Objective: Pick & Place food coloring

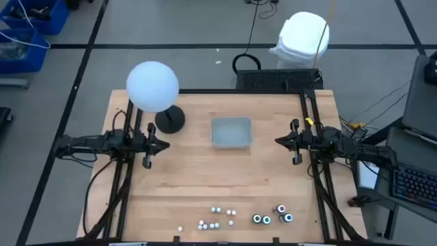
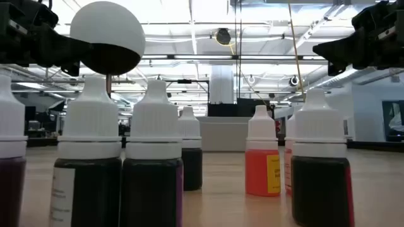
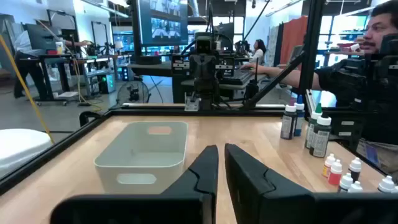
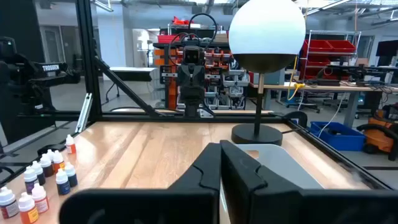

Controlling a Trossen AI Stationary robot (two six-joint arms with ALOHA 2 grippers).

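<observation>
Closest to the low camera is a row of food coloring bottles (image 2: 154, 157), white ribbed caps and dark bodies, with one orange bottle (image 2: 262, 157) a bit further back. I can make out about seven bottles in that view, some cut off at the edges.

From above, all the food coloring sits along the near edge of the wooden table (image 1: 184, 178). I count roughly seven tiny white caps (image 1: 217, 217) scattered in a loose cluster, and just to their right four dark round bottles (image 1: 273, 215) with pale tops. Can't be totally sure of the small-cap count, they're just dots from up there.

One grey rectangular tray (image 1: 231, 132) sits mid-table toward the far side, well apart from the bottles. One globe lamp (image 1: 154, 89) on a black round base stands far left of the tray.

Two arms, one on each side of the tray, both held above the table and pointing inward at each other. Left gripper (image 1: 166, 144) has its fingers nearly pressed together with a thin gap showing in its wrist view, holding nothing. Right gripper (image 1: 278, 141) is fully pressed together, also holding nothing.

One person is partly visible at the edge of the left wrist view, beyond the table.
</observation>
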